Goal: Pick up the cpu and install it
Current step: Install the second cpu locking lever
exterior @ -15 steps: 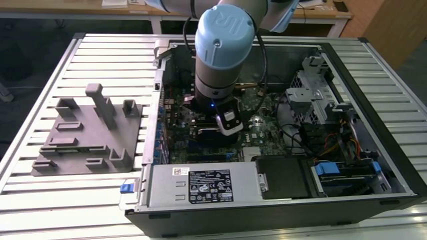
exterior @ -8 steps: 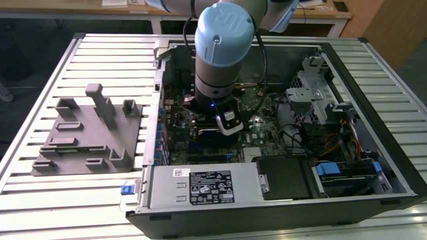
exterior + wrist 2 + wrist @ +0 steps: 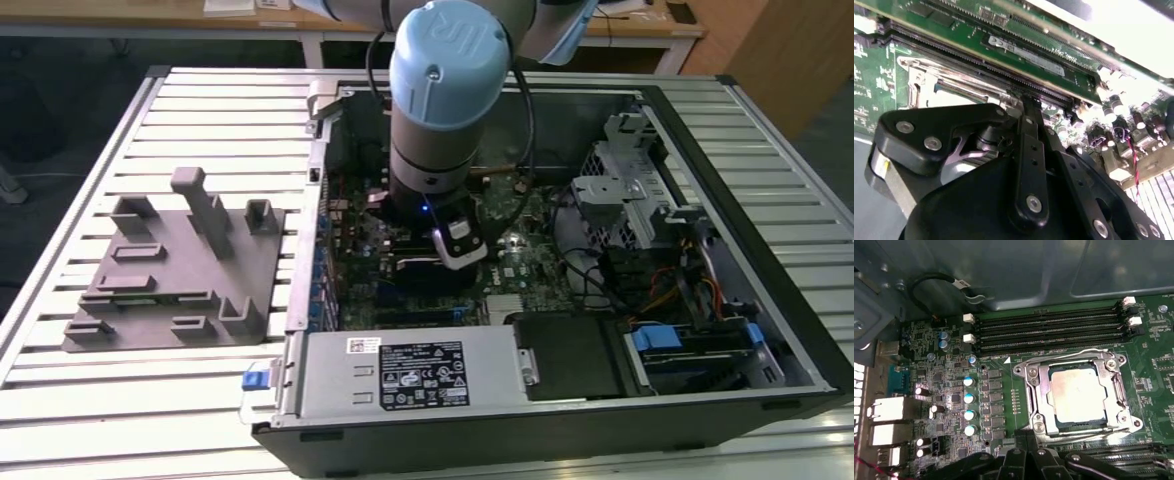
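The cpu, a pale silvery square chip, lies flat inside the dark socket, with the socket's metal frame around it on the green motherboard. In the first wrist view my gripper hovers just off the frame's edge, apart from the chip. Its black fingers are shut together with nothing between them. In the second wrist view the gripper points at the board next to the memory slots. From the exterior view, the arm reaches down into the open computer case, the gripper low over the motherboard.
A grey plastic fixture with upright tabs sits on the slatted table at the exterior view's left. Memory slots, capacitors and rear ports surround the socket. Drive cages and the power supply line the case.
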You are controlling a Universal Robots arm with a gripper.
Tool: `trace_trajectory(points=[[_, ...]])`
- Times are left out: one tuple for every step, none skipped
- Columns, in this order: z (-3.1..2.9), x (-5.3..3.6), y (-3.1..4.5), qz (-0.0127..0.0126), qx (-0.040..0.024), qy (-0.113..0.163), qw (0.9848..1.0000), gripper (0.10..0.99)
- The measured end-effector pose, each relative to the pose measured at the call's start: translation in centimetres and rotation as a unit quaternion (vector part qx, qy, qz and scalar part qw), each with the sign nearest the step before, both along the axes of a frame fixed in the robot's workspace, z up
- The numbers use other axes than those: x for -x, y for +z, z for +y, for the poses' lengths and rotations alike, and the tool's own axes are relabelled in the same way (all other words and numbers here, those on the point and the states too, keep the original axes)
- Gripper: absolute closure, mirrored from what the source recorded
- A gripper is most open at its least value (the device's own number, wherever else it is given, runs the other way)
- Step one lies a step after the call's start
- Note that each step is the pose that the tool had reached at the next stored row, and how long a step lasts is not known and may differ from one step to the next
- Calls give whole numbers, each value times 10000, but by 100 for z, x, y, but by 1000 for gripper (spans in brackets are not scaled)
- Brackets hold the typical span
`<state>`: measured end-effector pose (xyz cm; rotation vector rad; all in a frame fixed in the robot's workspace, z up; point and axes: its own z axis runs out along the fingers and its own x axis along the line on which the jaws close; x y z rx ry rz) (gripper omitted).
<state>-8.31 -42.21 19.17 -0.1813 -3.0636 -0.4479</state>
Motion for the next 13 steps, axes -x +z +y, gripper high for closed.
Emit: trace_trajectory(points=[[1, 0, 9, 0, -4, 1, 10000, 980], [3, -1, 14, -1, -6, 1, 10000, 980], [3, -1, 19, -1, -6, 1, 10000, 980], [3, -1, 24, -1, -6, 1, 10000, 980], [3, -1, 35, -1, -6, 1, 10000, 980], [3, -1, 55, -1, -6, 0, 10000, 980], [3, -1, 83, -1, -7, 0, 10000, 980], [3, -1, 112, -1, -6, 0, 10000, 980], [3, -1, 141, -1, -6, 0, 10000, 980], [3, -1, 172, -1, -7, 0, 10000, 980], [3, -1, 205, -1, -6, 0, 10000, 980], [3, -1, 236, -1, -6, 0, 10000, 980], [3, -1, 257, -2, -6, 1, 10000, 980]])
